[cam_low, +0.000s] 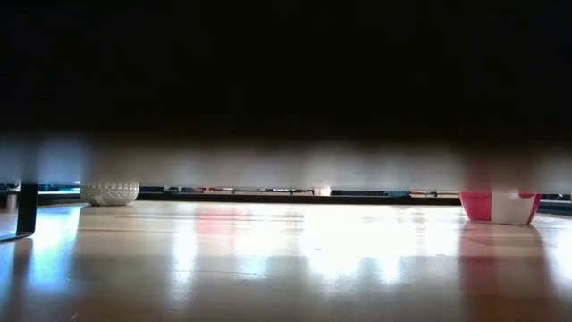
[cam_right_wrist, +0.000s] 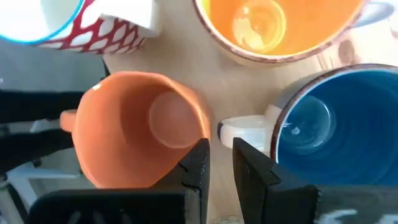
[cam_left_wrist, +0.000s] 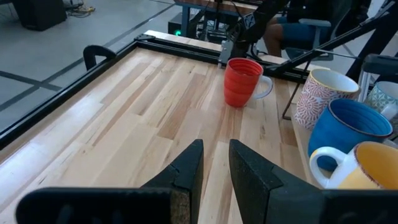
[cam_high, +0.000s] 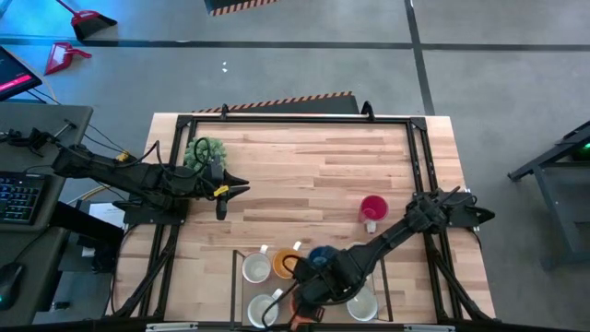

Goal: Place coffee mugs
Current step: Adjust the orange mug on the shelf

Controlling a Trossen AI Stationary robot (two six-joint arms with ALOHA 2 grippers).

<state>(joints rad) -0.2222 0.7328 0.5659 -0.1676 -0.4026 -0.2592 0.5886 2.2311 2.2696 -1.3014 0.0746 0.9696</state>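
Several coffee mugs stand grouped at the table's near edge: a matte orange mug point(cam_right_wrist: 140, 130), a blue mug point(cam_right_wrist: 323, 118) with a white handle point(cam_right_wrist: 244, 127), a yellow-orange mug point(cam_right_wrist: 273, 28) and a red-patterned white mug point(cam_right_wrist: 93, 28). A red mug point(cam_high: 373, 210) stands alone toward the right. My right gripper point(cam_right_wrist: 221, 165) points down over this group, its fingers a narrow gap apart between the orange mug and the blue mug's handle, with nothing between them. My left gripper point(cam_left_wrist: 216, 155) hovers at the left beside the plant point(cam_high: 205, 150), narrowly open and holding nothing. My right gripper has one finger point(cam_right_wrist: 196, 163) in front of the orange mug's rim point(cam_right_wrist: 200, 127); I cannot tell whether it touches the rim. The other finger stands just short of the blue mug's handle.
White mugs point(cam_high: 256, 268) point(cam_high: 263, 310) point(cam_high: 362, 304) crowd the near edge around the right arm. The plant's white pot point(cam_low: 109, 192) stands at the far left. Black frame rails point(cam_high: 419, 157) run along the table's sides. The bare wood point(cam_high: 304, 175) of the middle lies between the arms.
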